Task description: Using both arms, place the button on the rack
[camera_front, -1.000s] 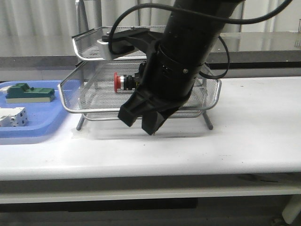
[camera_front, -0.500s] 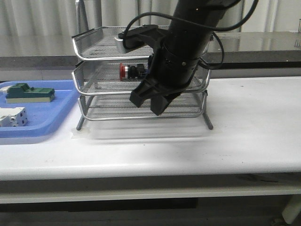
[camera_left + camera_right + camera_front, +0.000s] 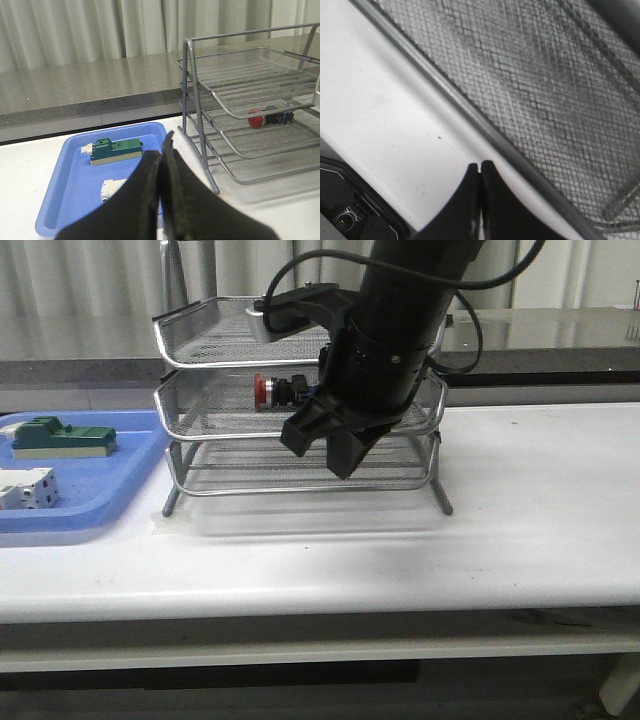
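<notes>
Rack (image 3: 300, 410) tray now in, white table (image 3: 540, 510).

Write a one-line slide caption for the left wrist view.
Left gripper shut above the blue tray, the button lying in the rack's middle tier.

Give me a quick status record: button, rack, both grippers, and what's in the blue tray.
button: lying on its side in the middle tier
rack: three wire trays, all pushed in, standing on the white table
right gripper: shut, empty, in front of the rack
left gripper: shut, empty, above the blue tray
blue tray: holds a green block and a white block
</notes>
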{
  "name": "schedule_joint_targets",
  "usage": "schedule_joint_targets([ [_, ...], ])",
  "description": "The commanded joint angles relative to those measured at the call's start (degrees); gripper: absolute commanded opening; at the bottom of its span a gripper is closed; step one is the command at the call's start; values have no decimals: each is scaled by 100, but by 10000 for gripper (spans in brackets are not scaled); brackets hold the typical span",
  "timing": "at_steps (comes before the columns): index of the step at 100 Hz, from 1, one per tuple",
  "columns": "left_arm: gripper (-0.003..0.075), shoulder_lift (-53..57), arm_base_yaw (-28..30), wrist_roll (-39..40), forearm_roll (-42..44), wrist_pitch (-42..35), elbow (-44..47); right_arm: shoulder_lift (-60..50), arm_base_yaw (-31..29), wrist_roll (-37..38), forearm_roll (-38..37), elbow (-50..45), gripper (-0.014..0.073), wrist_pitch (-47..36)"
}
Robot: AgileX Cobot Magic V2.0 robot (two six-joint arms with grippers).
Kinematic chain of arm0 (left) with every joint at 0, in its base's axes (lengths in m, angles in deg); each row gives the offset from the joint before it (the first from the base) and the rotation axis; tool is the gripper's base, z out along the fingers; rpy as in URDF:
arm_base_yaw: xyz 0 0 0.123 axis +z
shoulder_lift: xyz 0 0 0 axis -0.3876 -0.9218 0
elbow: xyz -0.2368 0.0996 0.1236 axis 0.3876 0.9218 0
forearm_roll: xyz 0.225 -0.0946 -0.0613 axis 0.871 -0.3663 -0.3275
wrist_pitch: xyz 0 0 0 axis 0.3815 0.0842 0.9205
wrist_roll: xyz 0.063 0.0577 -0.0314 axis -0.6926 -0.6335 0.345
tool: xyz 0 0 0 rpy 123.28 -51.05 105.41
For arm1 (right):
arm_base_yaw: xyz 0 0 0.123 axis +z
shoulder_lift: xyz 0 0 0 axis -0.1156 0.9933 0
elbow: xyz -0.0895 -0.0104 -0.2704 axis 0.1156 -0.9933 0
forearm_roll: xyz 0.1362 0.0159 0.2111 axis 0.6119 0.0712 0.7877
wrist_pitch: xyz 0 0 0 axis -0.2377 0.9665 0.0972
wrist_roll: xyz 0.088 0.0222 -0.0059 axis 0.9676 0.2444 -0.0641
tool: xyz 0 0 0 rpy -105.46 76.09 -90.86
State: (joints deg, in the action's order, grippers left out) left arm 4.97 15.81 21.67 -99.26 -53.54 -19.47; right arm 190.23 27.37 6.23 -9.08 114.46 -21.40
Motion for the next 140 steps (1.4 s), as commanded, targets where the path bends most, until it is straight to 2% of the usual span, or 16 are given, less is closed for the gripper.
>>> schedule_joint_targets([
  [1, -20, -65, 3, 60, -69, -467, -159, -510, -34, 43, 57, 202, -64, -15],
  [27, -20, -65, 3, 60, -69, -467, -159, -1276, -194, 294, 0, 202, -64, 193],
  [58, -20, -65, 3, 60, -69, -467, -159, -2345, -977, 461, -175, -111, -64, 558],
  [103, -20, -65, 3, 60, -69, -467, -159, -4979, -2744, 688, -179, -2419, -64, 84],
  [123, -20, -65, 3, 60, -69, -467, -159, -6320, -3143, 696, -179, -3471, -64, -165],
  [140, -20, -65, 3, 60, -69, -467, -159, -7573, -3200, 701, -179, -4257, -64, -250],
])
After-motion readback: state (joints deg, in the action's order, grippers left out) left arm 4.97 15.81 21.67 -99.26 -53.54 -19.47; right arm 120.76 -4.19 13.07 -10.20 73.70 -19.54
